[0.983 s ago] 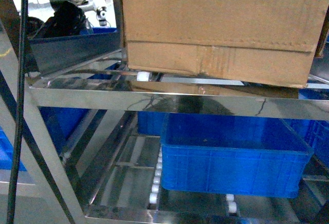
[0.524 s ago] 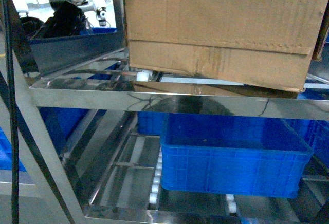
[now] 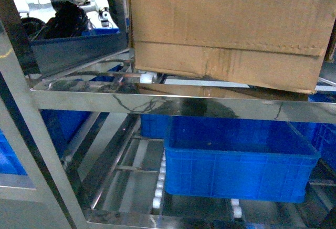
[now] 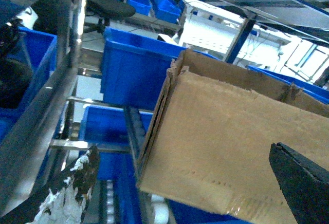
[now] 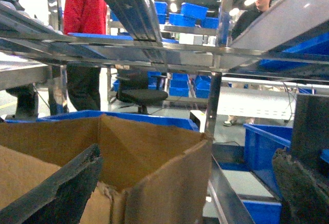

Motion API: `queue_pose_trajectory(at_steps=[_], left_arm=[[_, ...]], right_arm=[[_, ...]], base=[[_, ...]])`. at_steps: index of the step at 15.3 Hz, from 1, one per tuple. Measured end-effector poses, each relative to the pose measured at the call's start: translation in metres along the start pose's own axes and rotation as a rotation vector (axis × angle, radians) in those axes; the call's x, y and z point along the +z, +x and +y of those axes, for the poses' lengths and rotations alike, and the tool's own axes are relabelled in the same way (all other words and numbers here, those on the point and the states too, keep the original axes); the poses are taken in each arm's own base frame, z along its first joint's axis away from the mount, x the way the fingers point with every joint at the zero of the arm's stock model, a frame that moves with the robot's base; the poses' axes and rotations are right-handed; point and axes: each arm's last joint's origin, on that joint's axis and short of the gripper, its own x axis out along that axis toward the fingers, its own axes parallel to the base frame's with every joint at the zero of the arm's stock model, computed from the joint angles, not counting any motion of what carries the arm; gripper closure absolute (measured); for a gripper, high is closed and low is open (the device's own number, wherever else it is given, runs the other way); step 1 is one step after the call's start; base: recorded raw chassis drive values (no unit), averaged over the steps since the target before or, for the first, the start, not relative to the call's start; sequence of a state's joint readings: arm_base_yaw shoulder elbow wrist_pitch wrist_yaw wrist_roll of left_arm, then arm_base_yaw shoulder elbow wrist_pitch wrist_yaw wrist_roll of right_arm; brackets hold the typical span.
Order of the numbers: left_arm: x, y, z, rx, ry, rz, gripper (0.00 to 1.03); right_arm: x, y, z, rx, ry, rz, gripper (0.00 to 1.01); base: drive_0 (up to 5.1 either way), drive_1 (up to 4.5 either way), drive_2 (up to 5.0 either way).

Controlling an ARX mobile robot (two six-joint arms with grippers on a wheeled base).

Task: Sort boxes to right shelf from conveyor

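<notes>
The brown cardboard box [image 3: 226, 24] rests on the top tier of the steel shelf [image 3: 157, 103], its base over a white roller [image 3: 146, 77]. Neither gripper shows in the head view. In the left wrist view my left gripper [image 4: 182, 152] is open wide, and the side of the box [image 4: 231, 147] fills the space between its fingers. In the right wrist view my right gripper [image 5: 187, 154] is open too, with the ragged top corner of the box [image 5: 154, 167] between its fingers. I cannot tell whether any finger touches the cardboard. The conveyor is out of view.
A blue crate [image 3: 236, 171] sits on the lower roller tier under the box. More blue crates [image 4: 133, 64] stand behind the shelf. Steel rails [image 5: 154, 54] pass close overhead. Beyond the rack are a person in red [image 5: 85, 8], a person in black [image 5: 252, 8] and an office chair [image 5: 141, 96].
In the head view the box has shifted slightly to the right on the top tier. A black cable that hung at the far left has left the view.
</notes>
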State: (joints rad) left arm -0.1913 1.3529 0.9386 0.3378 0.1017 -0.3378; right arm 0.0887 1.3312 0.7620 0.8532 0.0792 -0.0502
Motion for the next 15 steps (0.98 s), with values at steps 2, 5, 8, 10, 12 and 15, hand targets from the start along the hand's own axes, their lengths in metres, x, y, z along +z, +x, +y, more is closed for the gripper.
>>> queue_pose_trajectory(at_steps=[2,5,8,10,12,15], left_arm=[[0.000,-0.053,0.015,0.091,0.020,0.017,0.05],[-0.004,-0.080,0.018,0.142,0.063,0.010,0.05],[-0.020,-0.092,0.024,0.247,0.224,-0.149,0.27],[-0.043,-0.105,0.033,0.272,0.284,-0.146,0.45],[-0.063,-0.116,0.040,0.277,0.307,-0.128,0.65],[-0.082,-0.134,0.054,0.291,0.313,-0.131,0.94]], right_arm=[[0.009,-0.036,-0.019,-0.016,0.024,0.113,0.03],[-0.003,-0.079,-0.018,0.091,0.129,0.408,0.03],[-0.018,-0.099,-0.021,0.006,0.056,0.265,0.30],[-0.033,-0.115,-0.021,0.005,0.043,0.280,0.48],[-0.046,-0.129,-0.020,0.005,0.034,0.291,0.68],[-0.055,-0.147,-0.020,0.005,0.034,0.282,0.97]], base=[[0.0,0.00,0.0],[0.0,0.00,0.0],[0.0,0.00,0.0],[0.0,0.00,0.0],[0.0,0.00,0.0],[0.0,0.00,0.0]])
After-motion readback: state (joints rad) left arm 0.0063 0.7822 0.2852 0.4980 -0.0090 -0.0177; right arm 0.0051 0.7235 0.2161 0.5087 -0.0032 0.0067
